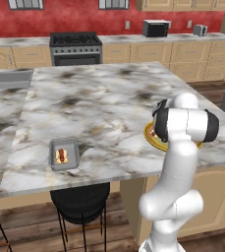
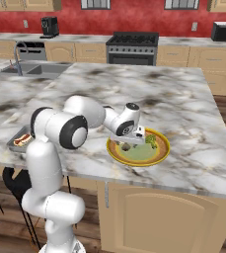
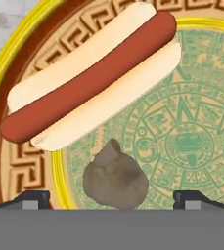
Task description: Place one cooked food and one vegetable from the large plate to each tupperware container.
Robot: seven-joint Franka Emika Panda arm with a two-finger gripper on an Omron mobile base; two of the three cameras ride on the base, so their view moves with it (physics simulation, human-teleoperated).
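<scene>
Left base view: a grey tupperware container (image 1: pixel 64 154) near the front edge of the marble counter (image 1: pixel 104 98), already carrying a hot dog (image 1: pixel 61 156). No vegetable visible beside it, though too small to be sure. Further right, the yellow rim of the large plate (image 1: pixel 151 138), mostly hidden behind the white arm. Container and plate well apart.

Right base view: the same container (image 2: pixel 17 142) at the far left behind the arm, its hot dog (image 2: pixel 22 140) showing. Large plate (image 2: pixel 162 154) near the front counter edge, with the gripper (image 2: pixel 130 144) low over its left part. A green vegetable (image 2: pixel 150 141) on the plate just right of the hand, and a dark lump (image 2: pixel 126 147) under it. Only one container identifiable.

Hand view: gripper (image 3: pixel 111 197) spread wide and empty, finger tips (image 3: pixel 33 199) apart at either side of a brownish, lumpy vegetable (image 3: pixel 114 179) lying on the pale green centre. A second hot dog (image 3: pixel 91 73) lying beyond it, slanted across the ring of the plate (image 3: pixel 20 53).

Progress, as a judgement: early. One cooked food delivered to one container; its vegetable, and both items for the other container, apparently outstanding. Brown lump lined up as the likely next pick.
</scene>
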